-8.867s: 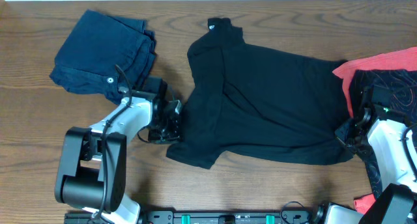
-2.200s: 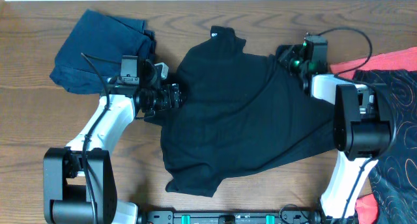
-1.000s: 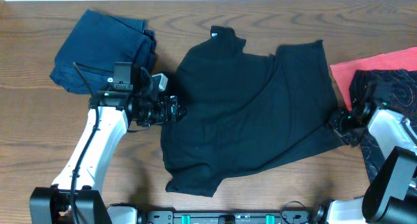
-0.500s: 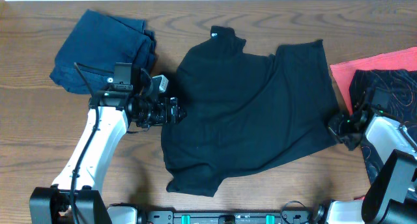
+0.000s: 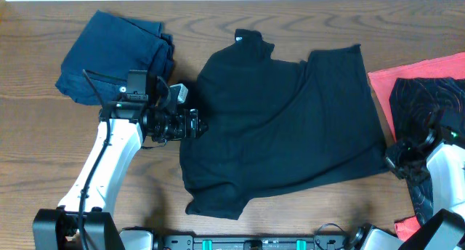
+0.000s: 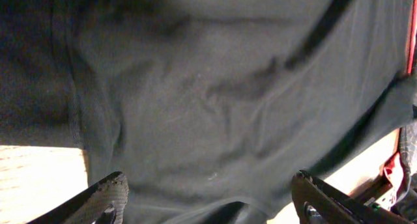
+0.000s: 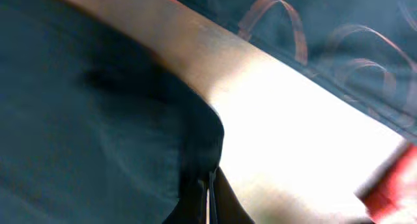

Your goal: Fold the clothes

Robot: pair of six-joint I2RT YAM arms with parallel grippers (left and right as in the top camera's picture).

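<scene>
The clothes' main piece, a black T-shirt [image 5: 283,119], lies spread flat mid-table with its collar [image 5: 247,38] toward the left. My left gripper [image 5: 196,125] is open at the shirt's left edge. In the left wrist view its fingers [image 6: 107,198] stand wide apart over the dark fabric [image 6: 215,100], holding nothing. My right gripper [image 5: 396,161] is shut on the shirt's lower right corner. The right wrist view shows the black hem [image 7: 202,139] running into the closed right gripper [image 7: 210,185].
Folded dark blue denim [image 5: 112,57] lies at the far left, just behind my left arm. A red piece [image 5: 414,72] and a black swirl-patterned piece [image 5: 429,97] lie at the right edge, close to my right arm. Bare wood [image 5: 43,155] shows at the left front.
My right gripper closed on the shirt's lower right corner and drew it right and toward the front, stretching the hem. The left arm rose and its gripper opened.
</scene>
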